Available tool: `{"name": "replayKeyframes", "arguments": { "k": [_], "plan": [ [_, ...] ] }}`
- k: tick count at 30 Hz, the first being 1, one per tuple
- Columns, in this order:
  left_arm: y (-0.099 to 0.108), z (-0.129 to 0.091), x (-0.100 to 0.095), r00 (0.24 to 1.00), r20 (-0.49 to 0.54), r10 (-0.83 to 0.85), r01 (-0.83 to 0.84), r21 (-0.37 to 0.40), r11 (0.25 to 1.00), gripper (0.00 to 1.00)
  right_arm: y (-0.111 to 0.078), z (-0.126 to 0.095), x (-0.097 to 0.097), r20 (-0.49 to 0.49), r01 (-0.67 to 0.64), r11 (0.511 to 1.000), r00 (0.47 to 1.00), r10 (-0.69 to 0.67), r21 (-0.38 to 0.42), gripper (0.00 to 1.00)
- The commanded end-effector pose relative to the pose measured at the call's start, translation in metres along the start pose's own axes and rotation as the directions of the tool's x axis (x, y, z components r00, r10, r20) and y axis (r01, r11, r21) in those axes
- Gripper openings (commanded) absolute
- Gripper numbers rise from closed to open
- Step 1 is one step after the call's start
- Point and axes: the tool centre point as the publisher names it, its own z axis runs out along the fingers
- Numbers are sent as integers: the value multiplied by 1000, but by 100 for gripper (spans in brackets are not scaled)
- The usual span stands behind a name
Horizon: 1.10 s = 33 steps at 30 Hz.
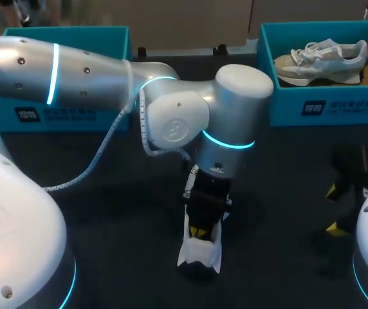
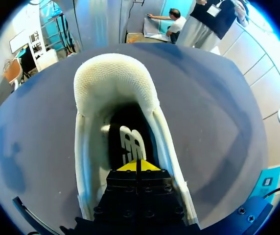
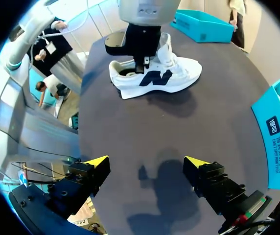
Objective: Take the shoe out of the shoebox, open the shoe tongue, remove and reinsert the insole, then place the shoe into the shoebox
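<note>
A white shoe (image 1: 200, 254) with a dark side logo stands on the dark table near its front middle, on its sole (image 3: 179, 73). My left gripper (image 1: 200, 230) reaches down into the shoe's mouth, fingers shut (image 2: 137, 165). Its yellow tips hang just above the insole (image 2: 130, 144), which lies inside with its logo showing. I see nothing between the fingers. The padded heel collar (image 2: 115, 83) is ahead of the tips. In the right wrist view the left gripper (image 3: 145, 62) stands in the shoe behind the raised tongue (image 3: 165, 46). My right gripper (image 3: 147, 161) hovers open and empty at the table's right (image 1: 333, 209).
A teal shoebox (image 1: 325, 106) at the back right holds a second, grey-white shoe (image 1: 325, 58). Another teal box (image 1: 62, 112) stands at the back left, partly behind my left arm. Dark tabletop lies between the shoe and my right gripper.
</note>
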Motion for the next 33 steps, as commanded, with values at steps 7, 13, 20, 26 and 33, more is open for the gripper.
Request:
{"name": "replayKeyframes", "arguments": {
  "k": [7, 13, 20, 26, 33],
  "plan": [
    [-14, -24, 8, 1000, 20, 1, 0, -34, 999, 0, -1, 1, 2, 5, 0, 1000, 1000, 0, 1, 100],
    [-19, -20, 14, 999, 36, 9, -9, -10, 1000, 0, -1, 1, 2, 5, 0, 1000, 1000, 0, 1, 100],
    [-21, -26, 15, 999, 45, 15, -15, -4, 1000, 0, -1, 1, 2, 5, 0, 1000, 1000, 0, 1, 100],
    [-21, -26, 15, 999, 45, 15, -15, -4, 1000, 0, -1, 1, 2, 5, 0, 1000, 1000, 0, 1, 100],
    [-21, -26, 15, 999, 45, 15, -15, -4, 1000, 0, -1, 1, 2, 5, 0, 1000, 1000, 0, 1, 100]
  ]
}}
